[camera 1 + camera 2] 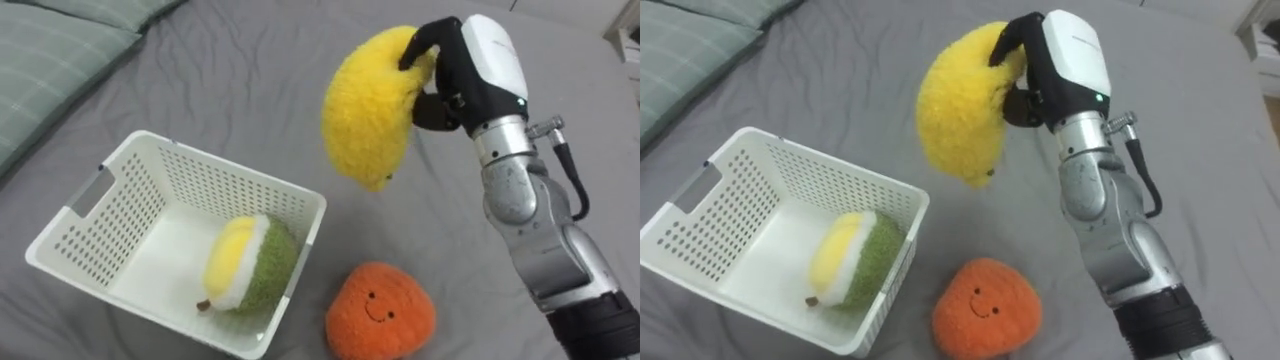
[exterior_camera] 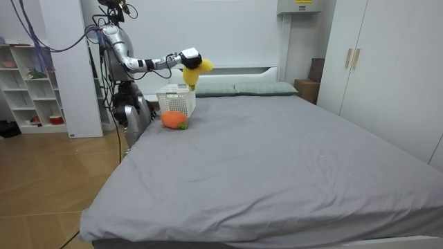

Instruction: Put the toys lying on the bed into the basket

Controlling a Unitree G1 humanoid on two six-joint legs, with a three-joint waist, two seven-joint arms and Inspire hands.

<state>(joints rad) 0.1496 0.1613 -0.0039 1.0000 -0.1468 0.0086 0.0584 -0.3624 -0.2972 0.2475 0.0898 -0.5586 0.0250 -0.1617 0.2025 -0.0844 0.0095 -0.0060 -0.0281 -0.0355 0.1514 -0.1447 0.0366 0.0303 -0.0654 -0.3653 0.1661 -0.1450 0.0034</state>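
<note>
Right hand (image 1: 470,70) raised over grey bed (image 1: 250,70), fingers curled round top of yellow plush toy (image 1: 370,105); thumb side hidden behind fur. White perforated basket (image 1: 235,185) holds green-and-yellow plush fruit (image 1: 250,265). Orange smiling plush (image 1: 380,310) just beside basket, lower edge cut off. Pillow (image 1: 50,60) partly out of frame.

The right hand (image 1: 1040,75) grips a yellow plush toy (image 1: 960,105) above the grey bed (image 1: 840,90). A white basket (image 1: 760,200) holds a green-yellow toy (image 1: 855,262); an orange toy (image 1: 985,308) lies just beside it.
</note>
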